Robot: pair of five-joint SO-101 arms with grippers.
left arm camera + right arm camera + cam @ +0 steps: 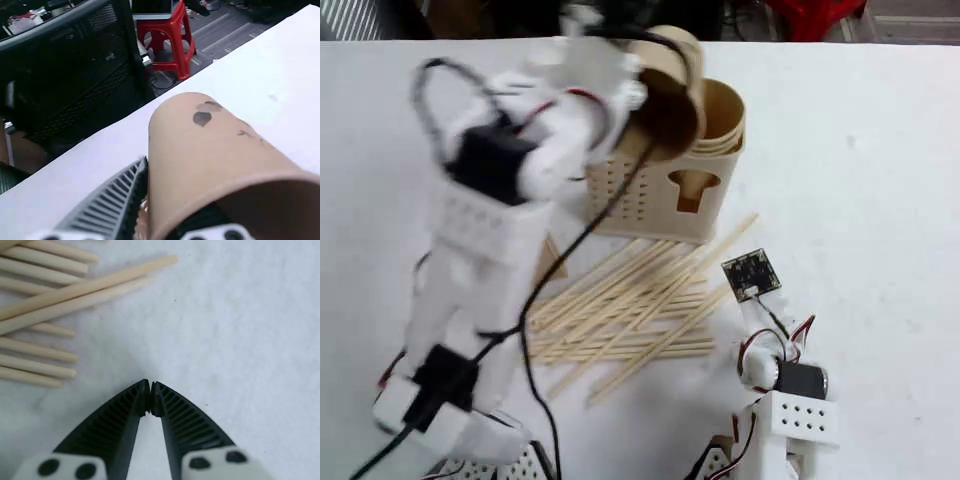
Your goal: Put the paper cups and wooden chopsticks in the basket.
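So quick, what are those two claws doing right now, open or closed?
Left claw: closed on a paper cup.
Right claw: closed, holding nothing.

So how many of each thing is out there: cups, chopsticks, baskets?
Basket: 1
Cups: at least 2; held cup, plus nested cups in it, rims hard to separate
Chopsticks: at least 10, overlapping
Total: at least 13

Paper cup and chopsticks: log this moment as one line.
left gripper: shut on paper cup, above basket | right gripper: shut, empty, beside wooden chopsticks | wooden chopsticks: loose on table
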